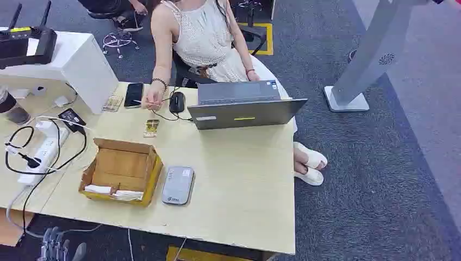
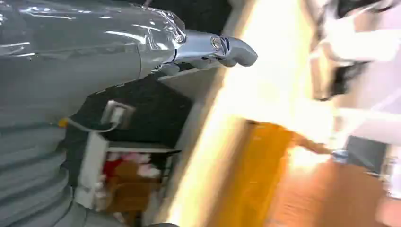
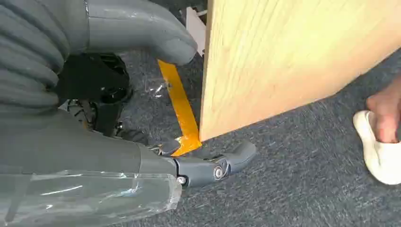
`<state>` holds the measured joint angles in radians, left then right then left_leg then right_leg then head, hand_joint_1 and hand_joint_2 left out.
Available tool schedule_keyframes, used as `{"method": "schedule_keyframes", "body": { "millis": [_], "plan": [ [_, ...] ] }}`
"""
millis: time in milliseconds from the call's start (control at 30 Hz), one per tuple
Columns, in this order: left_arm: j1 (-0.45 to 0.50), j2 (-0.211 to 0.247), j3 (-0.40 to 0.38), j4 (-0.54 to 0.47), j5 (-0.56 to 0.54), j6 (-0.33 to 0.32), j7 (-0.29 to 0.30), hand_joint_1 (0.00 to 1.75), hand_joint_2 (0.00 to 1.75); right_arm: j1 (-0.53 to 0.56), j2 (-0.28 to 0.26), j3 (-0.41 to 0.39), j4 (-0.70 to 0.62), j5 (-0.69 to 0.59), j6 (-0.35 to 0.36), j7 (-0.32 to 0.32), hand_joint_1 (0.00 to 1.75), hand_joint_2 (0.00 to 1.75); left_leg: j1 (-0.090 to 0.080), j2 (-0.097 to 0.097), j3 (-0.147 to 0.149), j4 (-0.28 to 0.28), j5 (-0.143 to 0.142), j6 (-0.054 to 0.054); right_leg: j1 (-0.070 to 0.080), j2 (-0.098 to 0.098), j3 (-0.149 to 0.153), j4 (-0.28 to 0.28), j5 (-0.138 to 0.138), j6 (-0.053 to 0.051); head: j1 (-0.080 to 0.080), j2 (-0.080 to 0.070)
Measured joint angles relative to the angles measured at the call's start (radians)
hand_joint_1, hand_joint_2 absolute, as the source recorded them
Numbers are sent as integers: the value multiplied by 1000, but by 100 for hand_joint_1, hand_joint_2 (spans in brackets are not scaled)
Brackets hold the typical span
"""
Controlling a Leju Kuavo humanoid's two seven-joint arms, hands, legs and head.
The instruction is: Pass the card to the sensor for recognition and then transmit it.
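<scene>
left hand [image 1: 57, 246] is hanging below the table's [image 1: 239, 179] near edge, fingers apart, grasping nothing; right hand [image 3: 208, 168] is hanging low beside the table's corner, likewise released. cards [image 1: 117, 192] are lying on the table, beyond the cardboard box [image 1: 120, 171]. risk: a rising hand is likely to strike the table edge, or the box wall could block the way to the cards.
</scene>
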<state>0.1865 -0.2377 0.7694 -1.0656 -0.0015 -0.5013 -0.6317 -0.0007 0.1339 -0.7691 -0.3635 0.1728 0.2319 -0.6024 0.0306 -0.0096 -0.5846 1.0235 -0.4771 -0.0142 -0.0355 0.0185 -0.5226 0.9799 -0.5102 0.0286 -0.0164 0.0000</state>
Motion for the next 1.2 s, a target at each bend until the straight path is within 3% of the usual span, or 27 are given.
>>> {"method": "schedule_keyframes", "body": {
  "millis": [267, 433, 733, 1200],
  "plan": [
    [21, -43, -18, -292, 41, -52, -30, 0, 175, -19, 10, -92, 14, 67, 3, -8, 0, 175, 0, 0, 0, 0, 0, 0, 0, 0, -1, 0, 0, 0, 0, 0],
    [8, -38, -81, -381, -24, 23, -35, 0, 175, -33, 14, -116, 25, 102, 3, -8, 0, 175, 0, 0, 1, 0, 0, 0, 0, 0, -1, 0, 0, 0, 0, 0],
    [-72, 5, -203, -393, -248, 217, 23, 0, 175, -54, 19, -124, 38, 143, 2, 4, 0, 175, 0, 0, 1, 0, 1, 0, 0, 0, 0, 0, 1, 0, 0, 0],
    [-241, 84, -372, -281, -590, 416, 174, 0, 175, -84, 27, -124, 56, 192, -3, 37, 0, 175, 0, 0, 1, 0, 1, 0, 0, 0, 0, 0, 1, 0, 0, 0]
  ]
}}
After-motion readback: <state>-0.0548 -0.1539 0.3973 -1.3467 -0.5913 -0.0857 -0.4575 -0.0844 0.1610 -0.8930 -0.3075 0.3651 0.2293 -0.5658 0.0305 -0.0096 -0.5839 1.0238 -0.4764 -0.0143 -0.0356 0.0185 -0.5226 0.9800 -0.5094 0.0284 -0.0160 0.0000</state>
